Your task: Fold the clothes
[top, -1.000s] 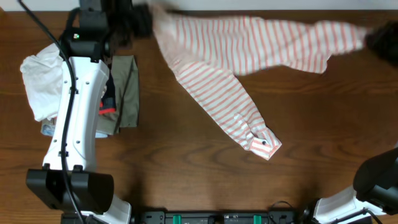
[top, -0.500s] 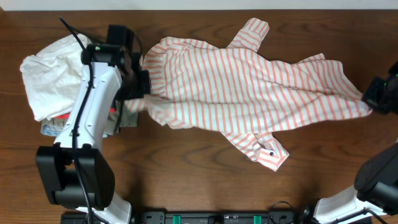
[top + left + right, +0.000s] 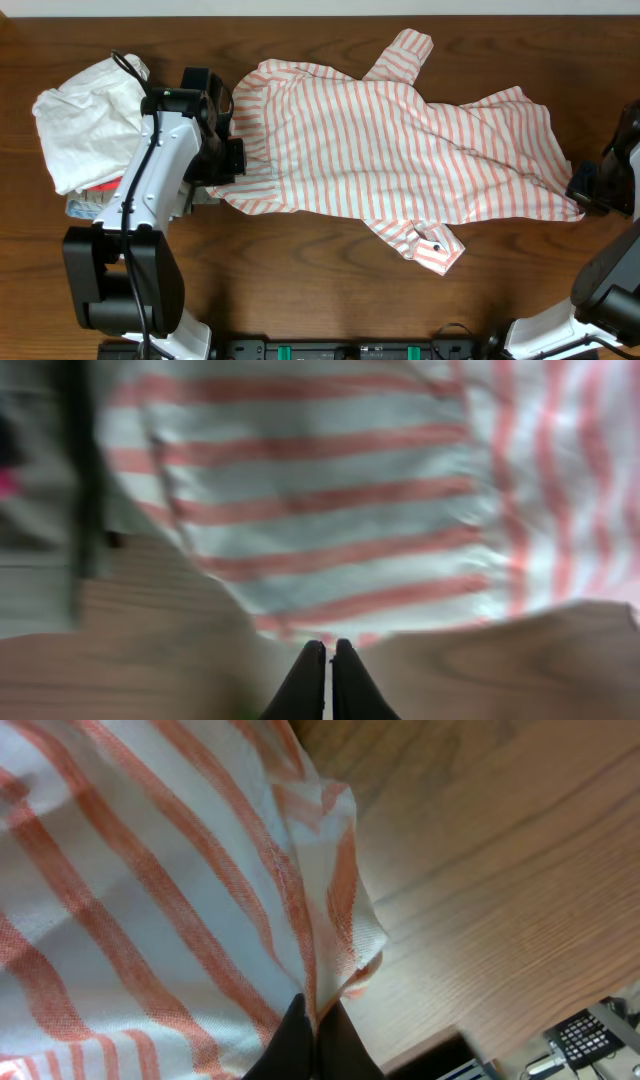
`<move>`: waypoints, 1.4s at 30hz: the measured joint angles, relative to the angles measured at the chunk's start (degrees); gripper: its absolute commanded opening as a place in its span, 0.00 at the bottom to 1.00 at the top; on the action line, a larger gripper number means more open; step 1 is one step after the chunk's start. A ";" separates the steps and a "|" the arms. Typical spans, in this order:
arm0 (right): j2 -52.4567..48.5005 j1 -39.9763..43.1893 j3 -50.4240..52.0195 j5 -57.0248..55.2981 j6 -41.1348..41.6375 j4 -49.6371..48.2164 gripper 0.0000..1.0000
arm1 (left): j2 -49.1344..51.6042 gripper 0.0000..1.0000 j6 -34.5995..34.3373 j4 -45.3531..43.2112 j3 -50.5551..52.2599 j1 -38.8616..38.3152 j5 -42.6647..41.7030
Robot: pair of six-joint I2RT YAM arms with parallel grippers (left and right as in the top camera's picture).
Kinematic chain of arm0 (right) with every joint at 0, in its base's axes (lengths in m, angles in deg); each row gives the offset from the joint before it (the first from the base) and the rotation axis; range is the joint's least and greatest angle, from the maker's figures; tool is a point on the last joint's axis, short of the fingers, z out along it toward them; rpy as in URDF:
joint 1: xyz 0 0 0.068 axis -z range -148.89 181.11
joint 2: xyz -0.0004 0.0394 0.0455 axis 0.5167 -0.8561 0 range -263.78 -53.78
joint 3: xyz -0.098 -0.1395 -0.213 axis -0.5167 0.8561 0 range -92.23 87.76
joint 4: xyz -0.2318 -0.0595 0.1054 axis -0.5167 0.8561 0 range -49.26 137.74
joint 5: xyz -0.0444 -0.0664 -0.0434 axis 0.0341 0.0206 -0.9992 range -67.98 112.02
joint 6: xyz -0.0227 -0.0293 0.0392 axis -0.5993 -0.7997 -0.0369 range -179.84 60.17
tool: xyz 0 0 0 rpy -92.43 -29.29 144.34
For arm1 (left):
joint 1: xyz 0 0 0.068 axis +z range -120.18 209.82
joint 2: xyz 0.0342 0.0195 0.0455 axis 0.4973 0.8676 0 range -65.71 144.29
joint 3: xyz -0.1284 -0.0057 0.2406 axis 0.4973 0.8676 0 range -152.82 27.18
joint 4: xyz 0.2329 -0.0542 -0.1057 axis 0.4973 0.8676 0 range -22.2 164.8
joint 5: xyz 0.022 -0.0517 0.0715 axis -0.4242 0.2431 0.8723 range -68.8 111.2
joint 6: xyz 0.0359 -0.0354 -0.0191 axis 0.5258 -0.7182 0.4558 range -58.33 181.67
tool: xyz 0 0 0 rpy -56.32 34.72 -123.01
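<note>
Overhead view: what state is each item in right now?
striped shirt: spread out across the table, wrinkled, not yet folded.
left gripper: nearly shut, no longer pinching the striped shirt's edge.
right gripper: shut on the striped shirt's corner.
white garment: crumpled in a heap.

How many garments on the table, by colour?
Red-and-white striped shirt: 1
White garment: 1
Olive garment: 1, mostly covered
Total: 3 that can be told apart. Scraps of red and pale cloth under the white garment are too hidden to count.
</note>
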 measured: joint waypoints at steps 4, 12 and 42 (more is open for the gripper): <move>0.00 0.00 0.00 -0.13 0.00 -0.24 0.01 | 0.00 0.28 -0.24 2.97 0.00 0.00 -4.15; 0.00 0.00 0.00 -0.09 0.00 -0.26 0.01 | 0.00 0.36 -3.26 5.16 3.04 0.00 -6.67; 0.00 0.00 0.00 0.11 0.00 -1.01 0.01 | 0.00 0.49 -7.39 -9.18 15.56 0.00 -7.43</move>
